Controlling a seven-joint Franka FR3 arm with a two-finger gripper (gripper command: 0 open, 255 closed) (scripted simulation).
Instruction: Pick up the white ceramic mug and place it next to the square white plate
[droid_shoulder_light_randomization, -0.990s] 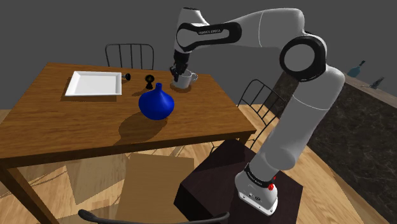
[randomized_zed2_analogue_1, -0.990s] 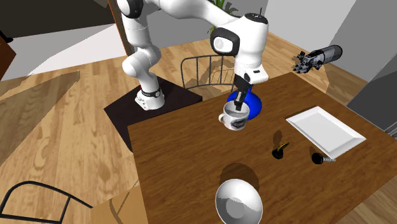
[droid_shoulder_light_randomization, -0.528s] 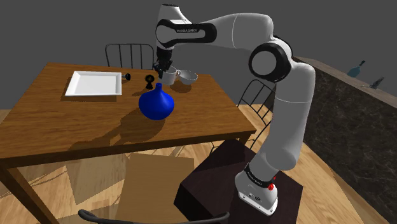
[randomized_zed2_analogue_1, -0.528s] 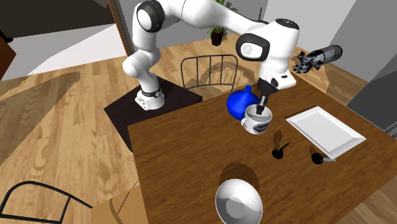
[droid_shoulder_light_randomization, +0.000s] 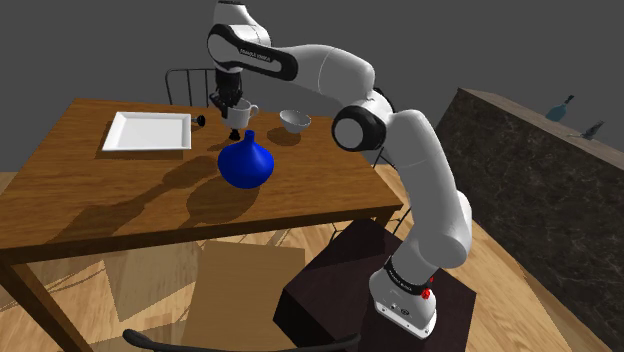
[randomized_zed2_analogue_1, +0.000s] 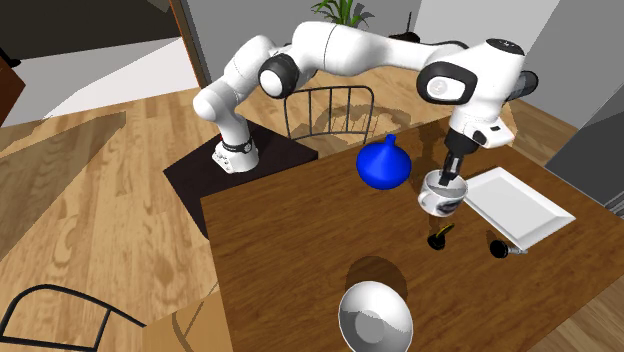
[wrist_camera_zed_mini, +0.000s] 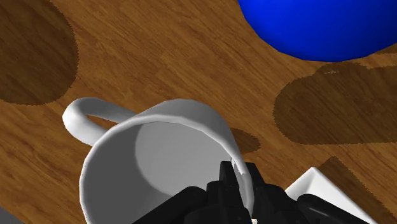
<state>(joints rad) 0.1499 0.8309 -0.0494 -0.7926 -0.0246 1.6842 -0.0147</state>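
A white mug (droid_shoulder_light_randomization: 244, 113) (randomized_zed2_analogue_1: 441, 197) hangs in the air over the brown wooden table (droid_shoulder_light_randomization: 90, 200). My gripper (droid_shoulder_light_randomization: 235, 104) (randomized_zed2_analogue_1: 450, 178) (wrist_camera_zed_mini: 240, 177) is shut on its rim, one finger inside and one outside. In the wrist view the mug (wrist_camera_zed_mini: 153, 159) tilts, its handle pointing away from the fingers. The square white plate (droid_shoulder_light_randomization: 148, 131) (randomized_zed2_analogue_1: 512, 205) lies flat on the table, just to the second exterior view's right of the mug. A corner of the plate (wrist_camera_zed_mini: 318, 189) shows beside the fingers.
A blue round vase (droid_shoulder_light_randomization: 246, 162) (randomized_zed2_analogue_1: 382, 165) (wrist_camera_zed_mini: 324, 25) stands close behind the mug's path. A white bowl (droid_shoulder_light_randomization: 293, 121) (randomized_zed2_analogue_1: 375, 318) sits on the table. Two small black objects (randomized_zed2_analogue_1: 438, 238) (randomized_zed2_analogue_1: 500, 246) lie near the plate. Chairs stand around the table.
The arm has carried the mug from beside the bowl, past the blue vase, to a spot close to the plate. The fingers stayed shut on the rim throughout.
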